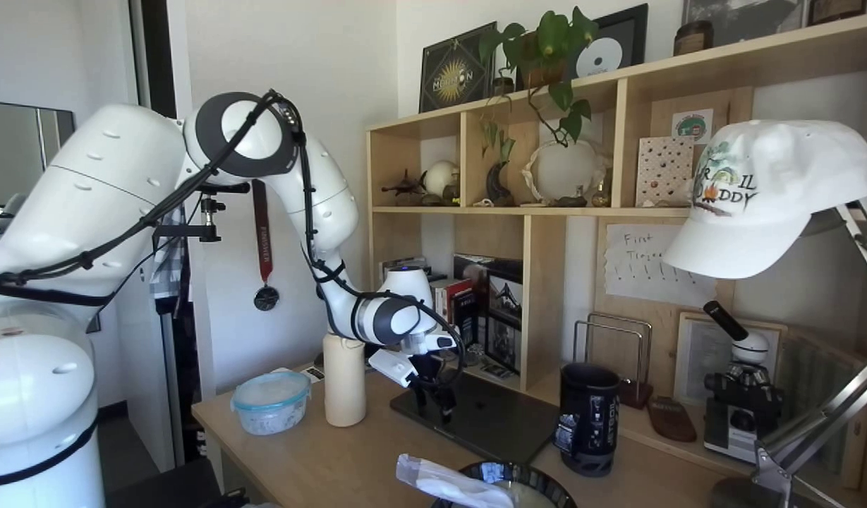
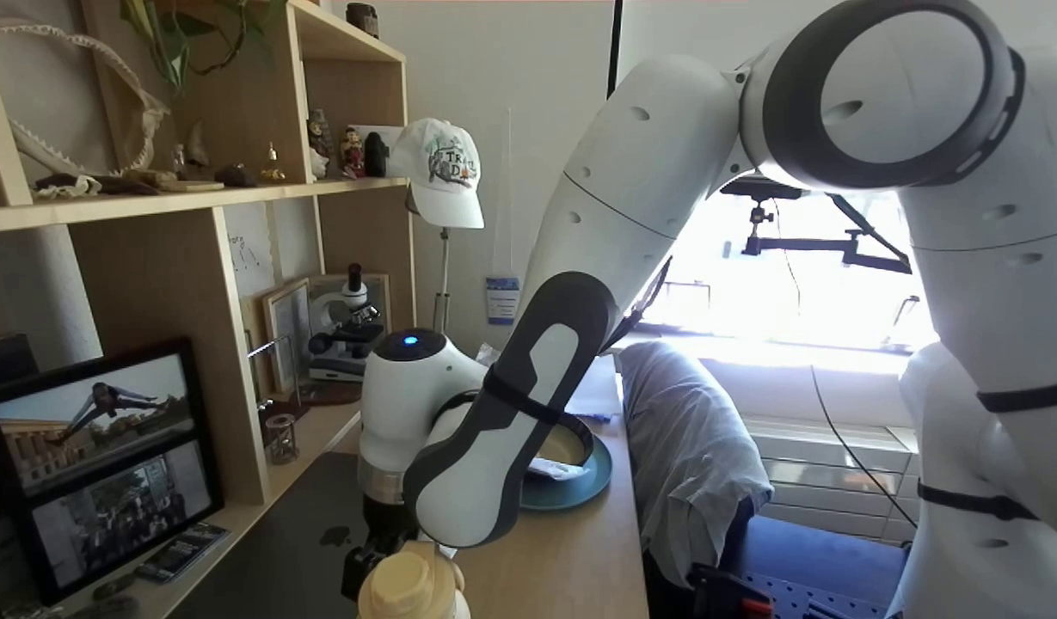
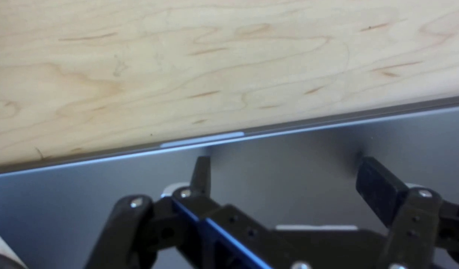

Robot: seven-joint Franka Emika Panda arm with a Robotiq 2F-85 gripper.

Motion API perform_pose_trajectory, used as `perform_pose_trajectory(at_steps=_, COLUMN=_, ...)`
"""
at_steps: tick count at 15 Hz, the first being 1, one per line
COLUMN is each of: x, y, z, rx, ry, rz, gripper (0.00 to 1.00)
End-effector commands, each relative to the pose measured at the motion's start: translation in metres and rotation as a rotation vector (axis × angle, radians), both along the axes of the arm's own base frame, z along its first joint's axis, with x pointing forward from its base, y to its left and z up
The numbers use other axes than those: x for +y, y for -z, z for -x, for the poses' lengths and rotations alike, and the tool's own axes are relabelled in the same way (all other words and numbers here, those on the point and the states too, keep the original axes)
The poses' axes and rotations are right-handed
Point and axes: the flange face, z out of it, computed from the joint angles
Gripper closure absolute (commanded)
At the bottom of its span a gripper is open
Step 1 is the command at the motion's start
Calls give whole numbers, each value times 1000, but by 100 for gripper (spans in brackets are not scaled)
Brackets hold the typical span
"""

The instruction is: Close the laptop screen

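Note:
The black laptop lies flat on the desk with its lid down, and the outer side of the lid faces up. It also shows in an exterior view and fills the lower part of the wrist view. The picture side of the laptop screen is hidden. My gripper points down over the lid and is open, with nothing between its fingers. In the wrist view the fingertips are spread apart close to the lid's edge beside the bare wood. I cannot tell whether they touch the lid.
A cream bottle stands close beside the gripper, with a lidded container beyond it. A black cylindrical mug stands at the laptop's far end. A dark bowl with a plastic packet is near. A wooden shelf rises behind the laptop.

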Motion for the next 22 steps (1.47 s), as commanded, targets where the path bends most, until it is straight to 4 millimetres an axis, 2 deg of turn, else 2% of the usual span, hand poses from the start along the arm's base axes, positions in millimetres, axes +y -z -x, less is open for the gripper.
perform_pose_trajectory(at_steps=1, x=-6, y=-30, z=-9, rx=-38, ry=24, rz=-8, gripper=0)
perform_pose_trajectory(at_steps=5, x=-24, y=-78, z=-21, rx=-71, ry=41, rz=2, gripper=0)
perform_pose_trajectory(at_steps=11, x=-46, y=-164, z=-27, rx=-26, ry=17, rz=6, gripper=0)
perform_pose_trajectory(at_steps=16, x=-35, y=-227, z=-17, rx=16, ry=-77, rz=14, gripper=0)
perform_pose_trajectory(at_steps=19, x=-27, y=-251, z=-9, rx=30, ry=-97, rz=29, gripper=0)
perform_pose_trajectory(at_steps=22, x=-23, y=-265, z=-1, rx=40, ry=-100, rz=34, gripper=0)
